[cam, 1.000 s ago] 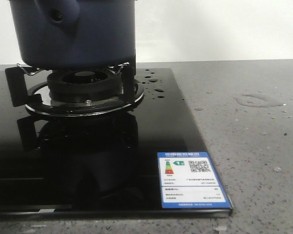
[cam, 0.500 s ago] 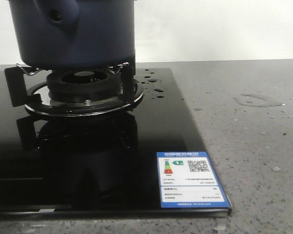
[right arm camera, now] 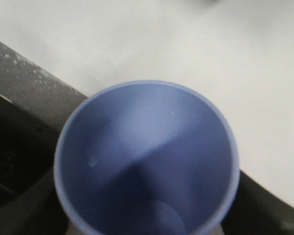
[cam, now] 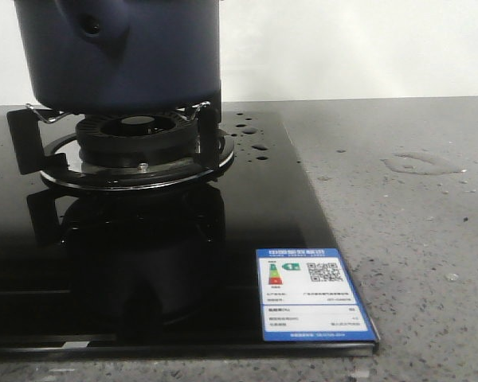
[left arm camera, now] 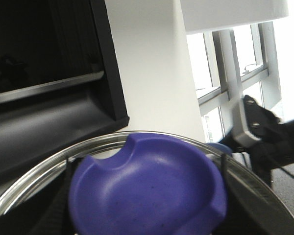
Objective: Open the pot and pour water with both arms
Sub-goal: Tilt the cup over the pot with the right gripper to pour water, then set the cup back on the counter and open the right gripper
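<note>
The dark navy pot point(cam: 119, 56) stands on the gas burner point(cam: 135, 147); its handle socket point(cam: 92, 24) faces me, and its top is cut off by the frame. Water shows as droplets point(cam: 255, 137) on the black stove glass and a thin puddle point(cam: 422, 163) on the counter. Neither gripper is in the front view. In the left wrist view my left gripper point(left arm camera: 147, 196) is shut on the blue-purple knob point(left arm camera: 147, 186) of a glass lid with a metal rim point(left arm camera: 34, 178), held up in the air. My right gripper point(right arm camera: 147, 200) is shut on a pale blue cup point(right arm camera: 147, 156), seen from above.
The black glass stove point(cam: 247, 223) carries a blue energy label point(cam: 311, 294) at its front right corner. Grey speckled counter point(cam: 414, 263) lies to the right. The other arm point(left arm camera: 264, 129) shows in the left wrist view, beyond the lid.
</note>
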Available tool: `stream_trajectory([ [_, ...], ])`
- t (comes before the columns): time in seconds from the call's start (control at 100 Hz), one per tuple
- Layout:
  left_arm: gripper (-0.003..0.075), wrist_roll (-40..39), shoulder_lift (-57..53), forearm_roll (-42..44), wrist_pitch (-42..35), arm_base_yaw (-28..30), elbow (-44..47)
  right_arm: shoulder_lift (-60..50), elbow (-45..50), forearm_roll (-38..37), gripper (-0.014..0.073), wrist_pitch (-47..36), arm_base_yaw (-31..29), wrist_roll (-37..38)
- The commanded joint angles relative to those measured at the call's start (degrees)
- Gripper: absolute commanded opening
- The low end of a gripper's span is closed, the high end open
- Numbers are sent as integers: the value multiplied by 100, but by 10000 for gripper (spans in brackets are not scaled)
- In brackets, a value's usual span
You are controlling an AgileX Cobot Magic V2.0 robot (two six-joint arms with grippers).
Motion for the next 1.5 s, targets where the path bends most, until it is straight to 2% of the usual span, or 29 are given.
stream_trajectory([
  [0.0,292,-60,-86,-465,-47,3,-58,-596,899,394,278,-1188,-512,33],
  [0.15,292,-60,-60,-486,-47,-7,126,-1102,2647,1290,279,-3300,-1127,33],
  [0.27,292,-60,-24,-486,-35,-19,167,-1093,3585,1833,279,-4247,-1308,33],
  [0.39,292,-60,-10,-491,-24,-19,167,-996,3979,2200,282,-4279,-1321,33],
  [0.46,292,-60,-10,-491,-20,-19,167,-988,4023,2209,320,-4279,-1321,33],
  [0.66,292,-60,-10,-491,-10,-19,167,-988,3999,2220,673,-4493,-1321,33],
  [0.91,292,-60,51,-480,20,-19,167,-1480,3869,2220,645,-4657,-1321,33],
  [1.18,292,-60,924,-467,543,-19,167,-2384,3193,2199,643,-4566,-1321,33],
  [1.23,292,-60,1111,-499,630,-19,167,-2531,3142,2199,610,-4566,-1321,33],
  [1.3,292,-60,1363,-509,660,-78,167,-2743,3128,2199,476,-4527,-1321,33],
  [1.37,293,28,1595,-509,697,-200,167,-2954,3128,2199,248,-4363,-1321,33],
  [1.45,292,258,1828,-509,724,-391,167,-3165,3128,2199,-57,-4110,-1321,33],
  [1.46,292,258,1846,-509,724,-405,167,-3198,3128,2199,-78,-4070,-1321,33],
  [1.49,292,328,1940,-509,724,-458,167,-3256,3128,2211,-65,-3995,-1321,33],
])
